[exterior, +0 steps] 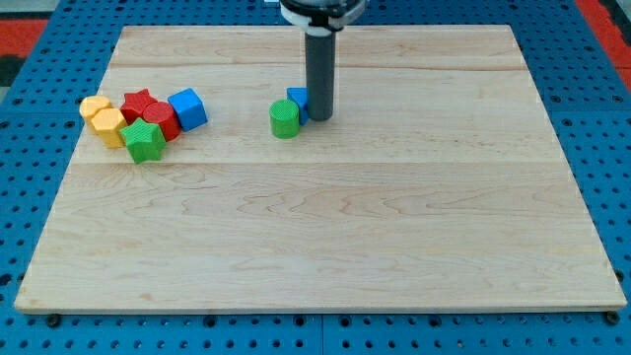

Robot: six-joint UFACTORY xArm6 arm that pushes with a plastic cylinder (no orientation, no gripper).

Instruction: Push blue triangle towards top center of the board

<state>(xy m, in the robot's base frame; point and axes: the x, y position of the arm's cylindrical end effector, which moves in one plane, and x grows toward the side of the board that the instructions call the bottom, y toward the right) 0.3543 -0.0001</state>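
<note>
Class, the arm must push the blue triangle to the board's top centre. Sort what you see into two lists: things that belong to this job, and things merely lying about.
Belongs to the job:
- blue triangle, mostly hidden behind the rod
- my tip, right beside it
- board

Lying about:
- green cylinder, next to the triangle
- left cluster: blue cube, two red blocks, two yellow blocks, green block

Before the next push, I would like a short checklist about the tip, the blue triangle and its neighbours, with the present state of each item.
1. My tip is at the blue triangle, on its right in the view: ok.
2. Tip below the triangle, for an upward push: not ok; it is beside it.
3. Green cylinder apart from the triangle: not ok; they look in contact.
4. Path to the top centre of the board is free: ok.
5. Left cluster, including the blue cube, is far from the path: ok.
6. Triangle's shape confirmed: cannot tell; the rod hides most of it.
</note>
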